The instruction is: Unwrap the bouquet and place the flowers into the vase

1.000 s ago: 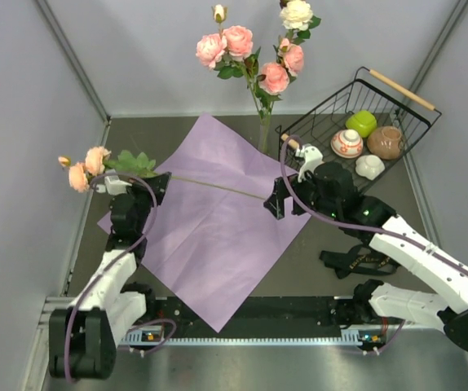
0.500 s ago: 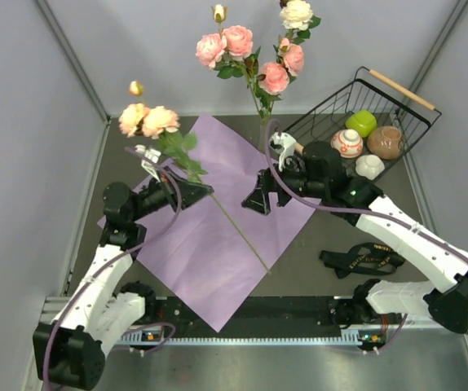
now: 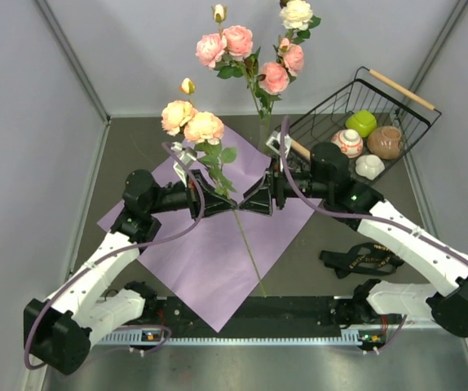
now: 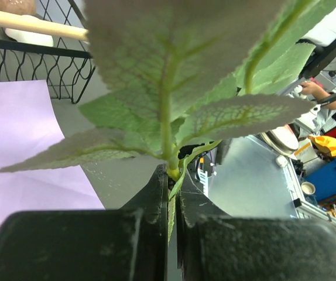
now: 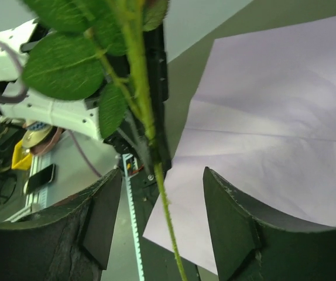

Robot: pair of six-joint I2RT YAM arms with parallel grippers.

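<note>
The left arm and right arm are built of white shells joined by black joints. A purple cable is looped along each. The left hand and right hand are fitted with black wedge-shaped fingers, scuffed pale.

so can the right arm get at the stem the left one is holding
Probably yes. The right gripper is open with the rose stem running between its fingers, close to where the left gripper is shut on it. Nothing seems to block it; only the purple paper lies behind.
</note>
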